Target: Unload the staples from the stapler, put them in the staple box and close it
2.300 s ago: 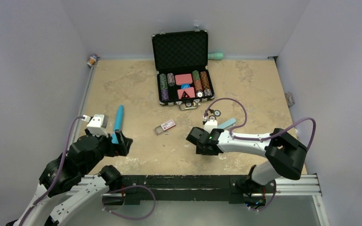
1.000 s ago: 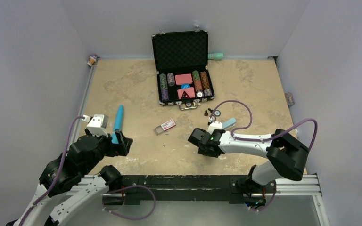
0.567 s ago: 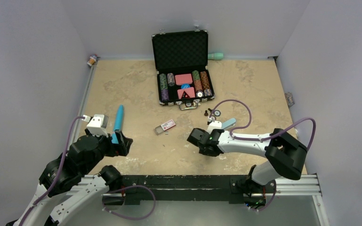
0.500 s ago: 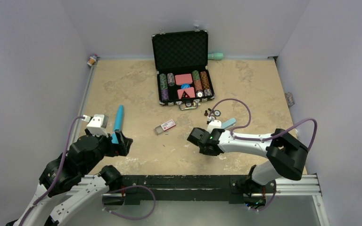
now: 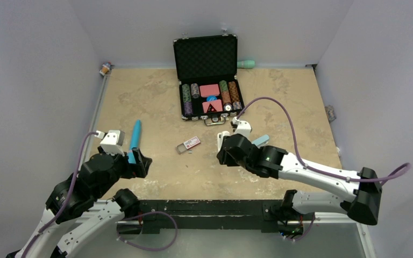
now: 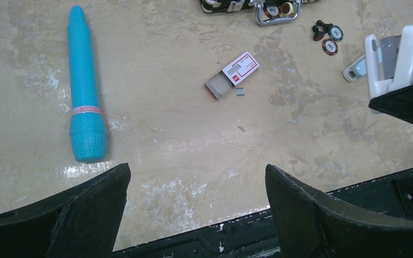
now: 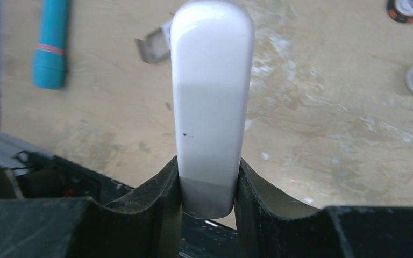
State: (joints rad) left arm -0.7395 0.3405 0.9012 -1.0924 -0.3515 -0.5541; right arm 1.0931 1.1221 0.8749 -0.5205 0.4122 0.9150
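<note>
Right wrist view: the right gripper (image 7: 208,180) clamps the near end of the white stapler (image 7: 211,97); a black finger (image 7: 166,183) presses on each side, and the jaws are only as far apart as the stapler's body is wide.
Stapler position: it sticks straight out from the fingers, its rounded far end over the table (image 7: 322,134); I cannot tell whether that end touches the surface.
Stapler location, top external view: the hold is near the middle of the table, in front of the poker chip case (image 5: 208,80) and just right of the staple box (image 5: 189,144).
Left gripper: the left gripper (image 6: 196,207) hangs over the near left part of the table with its jaws spread wide and nothing between them.
Staple box: small, red and white, lying flat with its inner tray partly slid out; a small grey strip (image 6: 240,92) lies just beside the open end.
Turquoise flashlight: the turquoise flashlight (image 6: 84,91) lies flat on the left side, well apart from the stapler.
Poker chip case: open, lid upright, rows of chips and red cards inside.
Loose chips: a few loose chips (image 6: 330,42) lie on the table in front of the case's handle.
Light-blue object: a light-blue object (image 5: 260,141) lies just beside the right arm's wrist; what it is I cannot tell.
</note>
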